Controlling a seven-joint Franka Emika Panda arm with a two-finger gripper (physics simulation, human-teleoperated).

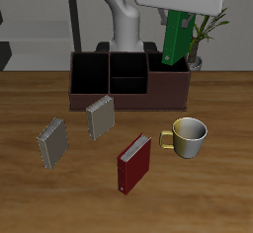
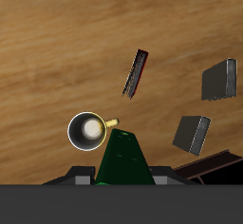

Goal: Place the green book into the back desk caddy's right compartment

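The green book hangs nearly upright, slightly tilted, with my gripper shut on its upper end. Its lower edge is well above the table in front of the back desk caddy, not yet over the right compartment, the reddish-brown end section. In the wrist view the green book points away from the camera between the fingers, and a corner of the caddy shows beside it. The compartment's floor is hidden from both views.
A yellow mug stands in front of the caddy. A dark red book stands nearer the front edge. Two grey books stand farther along. A potted plant is behind the caddy.
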